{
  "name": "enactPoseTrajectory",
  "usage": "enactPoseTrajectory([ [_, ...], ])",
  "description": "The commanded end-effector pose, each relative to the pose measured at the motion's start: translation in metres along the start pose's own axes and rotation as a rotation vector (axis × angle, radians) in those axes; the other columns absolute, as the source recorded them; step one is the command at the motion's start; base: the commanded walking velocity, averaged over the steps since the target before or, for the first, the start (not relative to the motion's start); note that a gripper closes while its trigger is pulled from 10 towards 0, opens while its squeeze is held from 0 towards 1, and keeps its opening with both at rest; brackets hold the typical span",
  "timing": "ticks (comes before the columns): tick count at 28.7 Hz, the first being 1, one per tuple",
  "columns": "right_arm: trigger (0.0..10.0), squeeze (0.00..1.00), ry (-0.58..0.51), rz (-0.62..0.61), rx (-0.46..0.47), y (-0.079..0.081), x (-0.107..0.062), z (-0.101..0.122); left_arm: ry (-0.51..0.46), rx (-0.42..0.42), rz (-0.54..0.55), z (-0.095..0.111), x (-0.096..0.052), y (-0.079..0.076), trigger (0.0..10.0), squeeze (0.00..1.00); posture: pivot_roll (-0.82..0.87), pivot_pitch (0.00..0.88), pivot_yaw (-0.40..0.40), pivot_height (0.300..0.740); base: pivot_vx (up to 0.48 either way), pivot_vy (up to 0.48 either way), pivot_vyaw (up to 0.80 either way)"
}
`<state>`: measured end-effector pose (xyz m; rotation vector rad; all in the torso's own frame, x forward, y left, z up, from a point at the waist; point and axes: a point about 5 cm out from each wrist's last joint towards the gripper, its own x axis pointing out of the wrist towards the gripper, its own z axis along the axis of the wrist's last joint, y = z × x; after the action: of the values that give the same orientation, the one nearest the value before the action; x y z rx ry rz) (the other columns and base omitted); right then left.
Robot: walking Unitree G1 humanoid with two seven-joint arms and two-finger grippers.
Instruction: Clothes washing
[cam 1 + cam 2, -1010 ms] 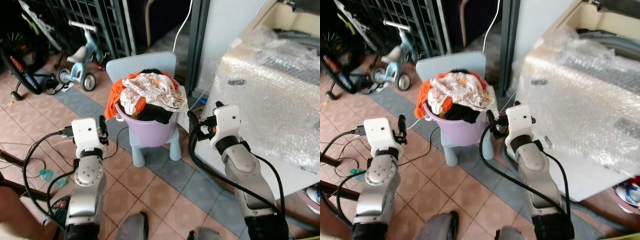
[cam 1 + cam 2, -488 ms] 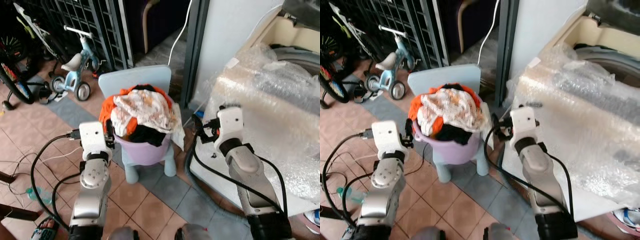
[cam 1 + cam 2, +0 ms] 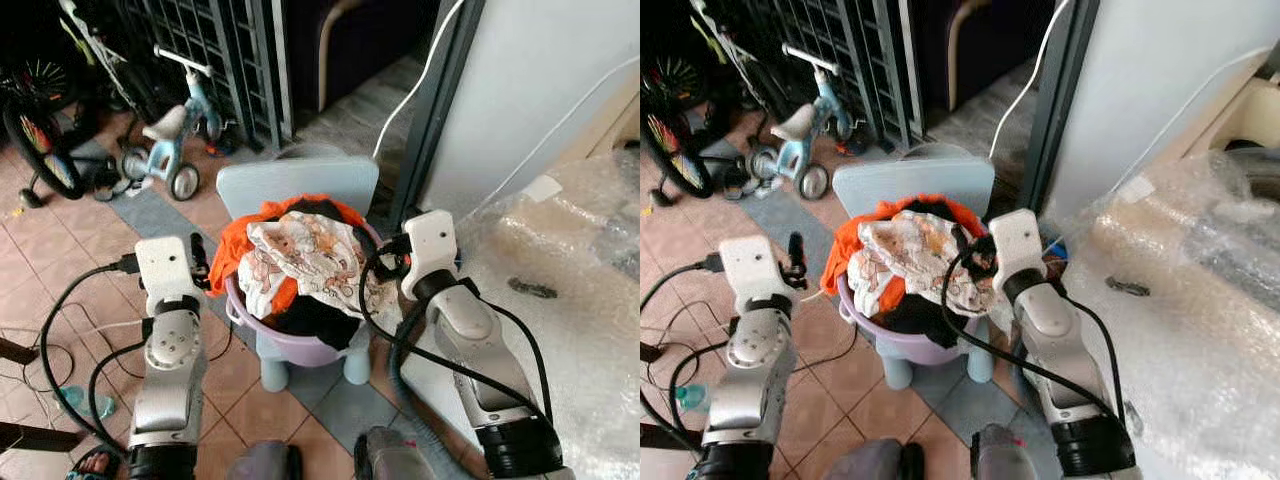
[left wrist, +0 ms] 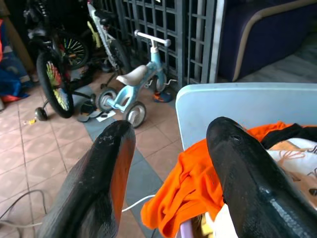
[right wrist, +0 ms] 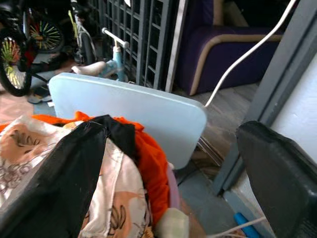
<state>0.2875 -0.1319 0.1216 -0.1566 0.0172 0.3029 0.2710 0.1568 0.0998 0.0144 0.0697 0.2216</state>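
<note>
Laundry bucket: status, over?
Both tools open, empty: left tool, right tool flank purple laundry bucket. Bucket heaped with clothes, on blue chair. Nothing between.

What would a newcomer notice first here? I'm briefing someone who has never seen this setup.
First, the purple basket heaped with laundry, an orange garment and a patterned white cloth on top, standing on a pale blue child's chair. The left gripper and right gripper, both open, flank it. To the right lies crinkled bubble wrap; a small tricycle stands behind on the left.
</note>
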Motion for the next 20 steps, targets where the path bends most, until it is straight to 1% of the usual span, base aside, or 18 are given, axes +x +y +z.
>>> enactPoseTrajectory([
  [1,10.0,0.00,0.003,0.024,0.020,0.007,0.003,0.000,-0.005,0.020,0.011,0.001,0.001,0.007,10.0,0.00,0.02,0.114,0.018,0.740,0.356,0.319,0.00],
  [2,10.0,0.00,0.032,0.030,0.019,0.007,0.004,-0.005,-0.001,0.028,0.009,0.001,0.000,0.007,10.0,0.00,0.04,0.117,0.012,0.740,0.000,0.000,0.00],
  [3,10.0,0.00,0.032,0.030,0.019,0.007,0.004,-0.005,-0.001,0.028,0.009,0.001,0.000,0.007,10.0,0.00,0.04,0.117,0.012,0.740,0.000,0.000,0.00],
  [4,10.0,0.00,0.131,0.097,-0.051,0.017,0.004,-0.024,0.007,0.029,0.006,0.001,0.000,0.007,10.0,0.00,0.05,0.118,0.008,0.740,0.000,0.000,0.00],
  [5,10.0,0.00,0.158,0.131,-0.058,0.023,0.004,-0.029,0.015,0.030,0.006,0.000,0.000,0.007,10.0,0.00,0.05,0.118,0.008,0.740,0.000,0.000,0.00],
  [8,10.0,0.00,0.239,0.172,-0.017,0.035,0.005,-0.043,0.030,0.030,0.006,-0.002,-0.001,0.009,10.0,0.00,0.06,0.121,0.007,0.740,0.000,0.000,0.00],
  [10,10.0,0.00,0.276,0.204,-0.027,0.041,0.005,-0.051,0.063,0.075,-0.014,-0.005,-0.003,0.009,10.0,0.00,0.08,0.122,0.006,0.740,0.000,0.000,0.00],
  [11,10.0,0.00,0.282,0.212,-0.029,0.043,0.005,-0.052,0.072,0.087,-0.019,-0.006,-0.003,0.009,10.0,0.00,0.08,0.122,0.006,0.740,0.000,0.000,0.00],
  [12,10.0,0.00,0.307,0.219,-0.070,0.043,0.005,-0.057,0.075,0.107,-0.030,-0.007,-0.005,0.008,10.0,0.00,0.10,0.125,0.009,0.740,0.000,0.000,0.00],
  [13,10.0,0.00,0.331,0.219,-0.101,0.044,0.004,-0.062,0.079,0.101,-0.044,-0.007,-0.008,0.007,10.0,0.00,0.12,0.126,0.010,0.740,0.000,0.000,0.00],
  [16,10.0,0.00,0.401,0.194,-0.110,0.044,0.005,-0.074,0.079,0.094,-0.078,-0.004,-0.019,0.006,10.0,0.00,0.14,0.134,0.014,0.740,0.000,0.000,0.00],
  [20,10.0,0.00,0.422,0.180,-0.114,0.043,0.008,-0.076,0.086,0.089,-0.086,-0.004,-0.024,0.006,10.0,0.00,0.15,0.147,0.016,0.740,0.000,0.000,0.00],
])
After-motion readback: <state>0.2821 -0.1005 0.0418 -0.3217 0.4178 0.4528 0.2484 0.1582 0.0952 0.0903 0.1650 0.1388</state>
